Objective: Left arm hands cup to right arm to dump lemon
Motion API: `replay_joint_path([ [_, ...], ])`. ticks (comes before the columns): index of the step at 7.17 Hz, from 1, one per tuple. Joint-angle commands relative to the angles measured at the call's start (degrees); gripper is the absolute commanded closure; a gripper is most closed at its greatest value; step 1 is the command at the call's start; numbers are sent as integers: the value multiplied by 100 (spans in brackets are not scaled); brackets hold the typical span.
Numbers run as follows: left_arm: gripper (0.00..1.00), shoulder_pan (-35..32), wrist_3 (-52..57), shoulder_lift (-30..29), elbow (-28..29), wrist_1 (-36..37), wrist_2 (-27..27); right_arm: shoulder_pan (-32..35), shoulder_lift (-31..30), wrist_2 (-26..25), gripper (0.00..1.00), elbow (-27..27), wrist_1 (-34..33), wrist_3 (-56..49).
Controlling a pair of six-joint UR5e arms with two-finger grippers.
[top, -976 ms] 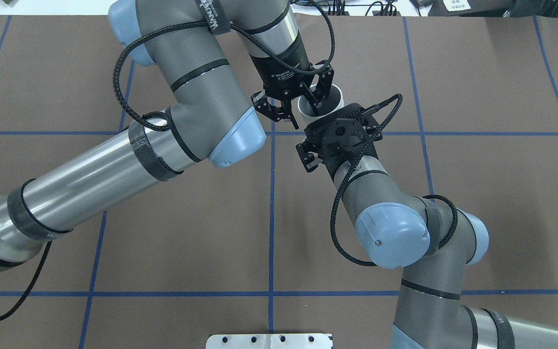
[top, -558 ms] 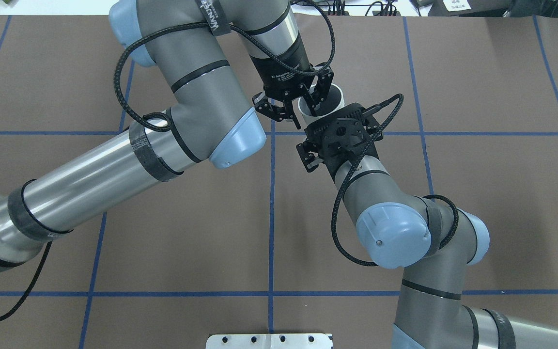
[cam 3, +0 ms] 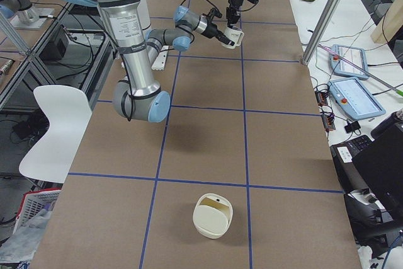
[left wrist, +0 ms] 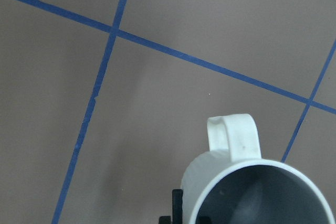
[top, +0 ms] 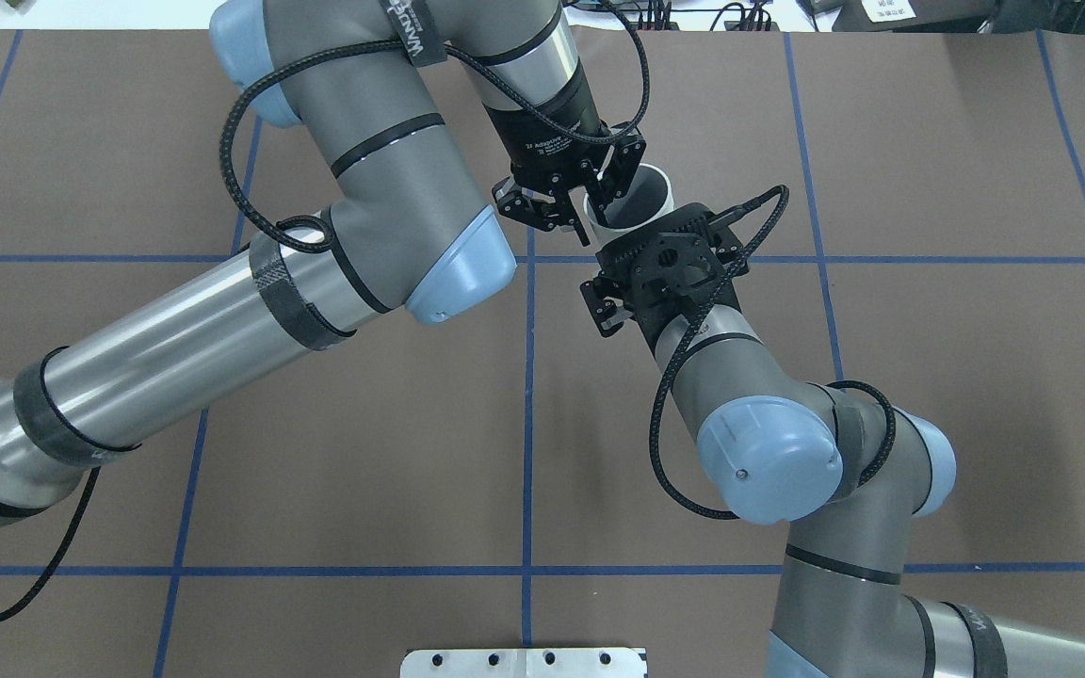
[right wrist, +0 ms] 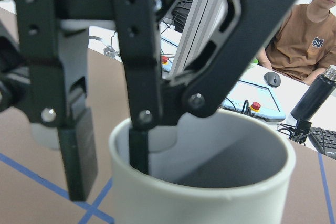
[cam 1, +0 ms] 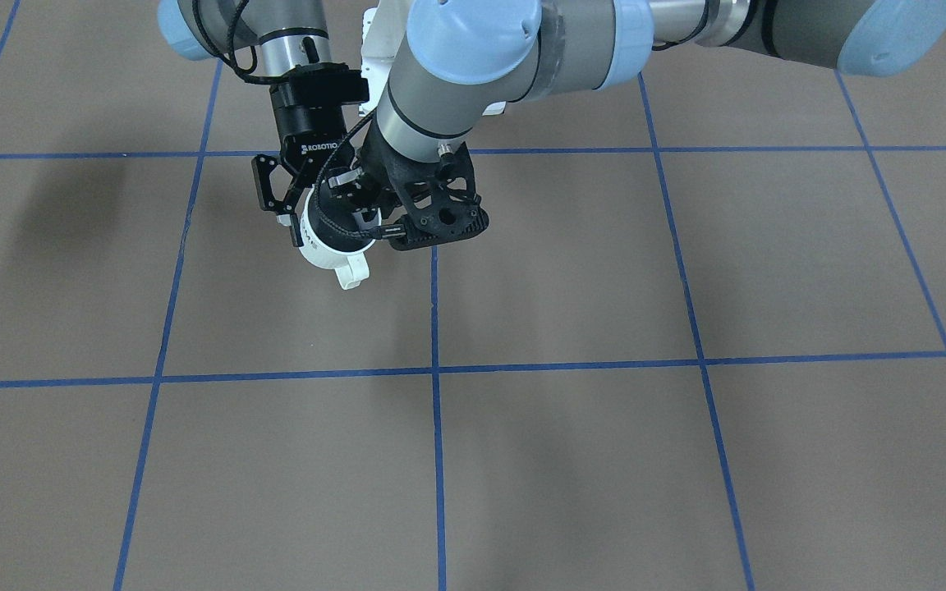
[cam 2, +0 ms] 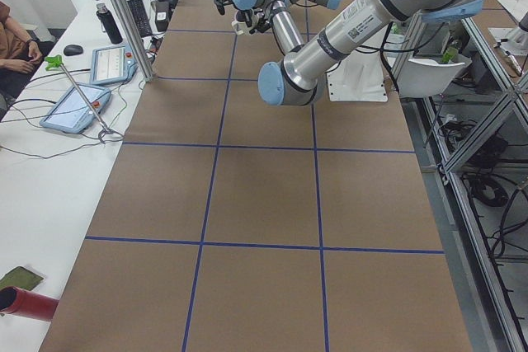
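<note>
The cup [right wrist: 210,182] hung above the counter [top: 929,395], rim pinched in the left gripper [right wrist: 107,156] jaws; I could not tell the right gripper [cam 1: 350,209] jaws' state, so early release risked dropping it.

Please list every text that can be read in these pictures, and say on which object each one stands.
"2F Adaptive": body of the left gripper, overhead view; the smaller lines below it are unreadable.
"ROBOTIQ": right gripper, front-facing view.
Black letters on the cup: too blurred to read.
White print on the arm strap: only partly legible.
Arm sticker: too small to read.
</note>
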Motion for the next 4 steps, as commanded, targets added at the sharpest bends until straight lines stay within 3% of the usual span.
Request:
replay_joint_path([
  [1, 74, -14, 3, 0, 6, 0, 3, -16, 17, 0, 93, -3, 1, 0],
  [4, 74, -5, 3, 0, 6, 0, 3, -17, 44, 9, 93, -3, 1, 0],
])
